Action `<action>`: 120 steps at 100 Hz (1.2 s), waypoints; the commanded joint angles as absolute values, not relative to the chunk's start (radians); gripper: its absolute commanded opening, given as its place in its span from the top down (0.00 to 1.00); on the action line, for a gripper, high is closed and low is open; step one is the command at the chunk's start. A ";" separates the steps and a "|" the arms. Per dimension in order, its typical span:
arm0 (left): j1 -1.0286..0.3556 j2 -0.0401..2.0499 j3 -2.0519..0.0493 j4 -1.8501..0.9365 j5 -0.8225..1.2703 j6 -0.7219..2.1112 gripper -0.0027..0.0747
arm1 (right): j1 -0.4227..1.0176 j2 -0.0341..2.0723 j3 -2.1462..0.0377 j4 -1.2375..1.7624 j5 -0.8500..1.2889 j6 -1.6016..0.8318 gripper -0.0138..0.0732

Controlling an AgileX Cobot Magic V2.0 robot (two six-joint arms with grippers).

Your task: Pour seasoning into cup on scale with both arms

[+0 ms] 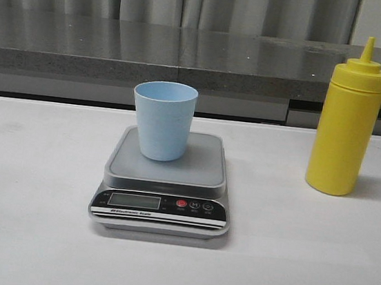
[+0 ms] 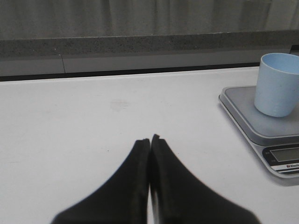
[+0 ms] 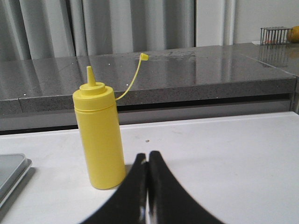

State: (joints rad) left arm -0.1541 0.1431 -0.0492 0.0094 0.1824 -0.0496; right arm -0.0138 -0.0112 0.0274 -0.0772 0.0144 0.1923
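- Front: the cup (image 1: 163,120) is standing upright on the scale (image 1: 163,181) at the middle of the table (image 1: 32,186). The bottle (image 1: 344,126) is standing upright to the right, well apart from the scale. Neither of my arms is showing here.
- Left wrist: my left gripper (image 2: 150,139) is hanging over bare table with its fingers pressed together, empty; cup and scale are sitting off to one side.
- Right wrist: my right gripper (image 3: 148,155) is pinched together, gripping nothing, just beside the bottle (image 3: 99,135).
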 commanded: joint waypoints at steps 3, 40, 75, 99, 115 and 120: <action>-0.152 0.149 -0.078 0.000 0.107 -0.061 0.99 | -0.012 -0.032 0.010 -0.091 -0.064 0.191 0.92; -0.152 0.149 -0.078 0.000 0.107 -0.061 0.99 | -0.012 0.005 -0.051 -0.091 -0.024 0.191 0.92; -0.152 0.149 -0.078 0.000 0.107 -0.061 0.99 | -0.012 0.349 -0.247 -0.092 0.098 0.191 0.92; -0.152 0.149 -0.078 0.000 0.107 -0.061 0.99 | -0.011 0.613 -0.276 -0.092 -0.119 0.191 0.66; -0.152 0.149 -0.078 0.000 0.107 -0.061 0.99 | 0.002 0.763 -0.276 -0.095 -0.307 0.191 0.35; -0.152 0.149 -0.078 0.000 0.107 -0.061 0.99 | 0.013 0.802 -0.276 -0.102 -0.373 0.191 0.31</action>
